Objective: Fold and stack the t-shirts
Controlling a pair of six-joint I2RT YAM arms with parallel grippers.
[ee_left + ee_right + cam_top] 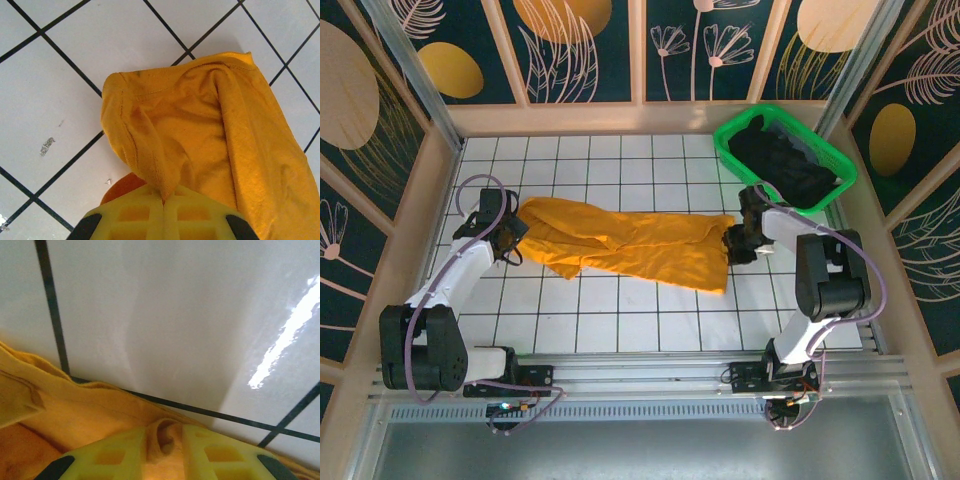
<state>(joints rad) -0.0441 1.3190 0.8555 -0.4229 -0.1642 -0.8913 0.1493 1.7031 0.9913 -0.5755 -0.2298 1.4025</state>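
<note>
An orange-yellow t-shirt (620,245) lies stretched and crumpled across the middle of the white grid table, its length running left to right. My left gripper (517,232) is at its left end, shut on a pinched fold of the cloth (200,125) between the yellow fingertips (164,197). At the shirt's right end, my right gripper (732,240) sits low on the table. Its jaws stand narrowly apart with a curled fold of the orange cloth (75,405) caught between them (165,440). Black t-shirts (785,160) lie heaped in the basket.
A green mesh basket (724,148) stands at the back right corner, just behind my right arm. Wooden walls enclose the table on the left, back and right. Bare grid tiles (620,330) run along the near side in front of the shirt.
</note>
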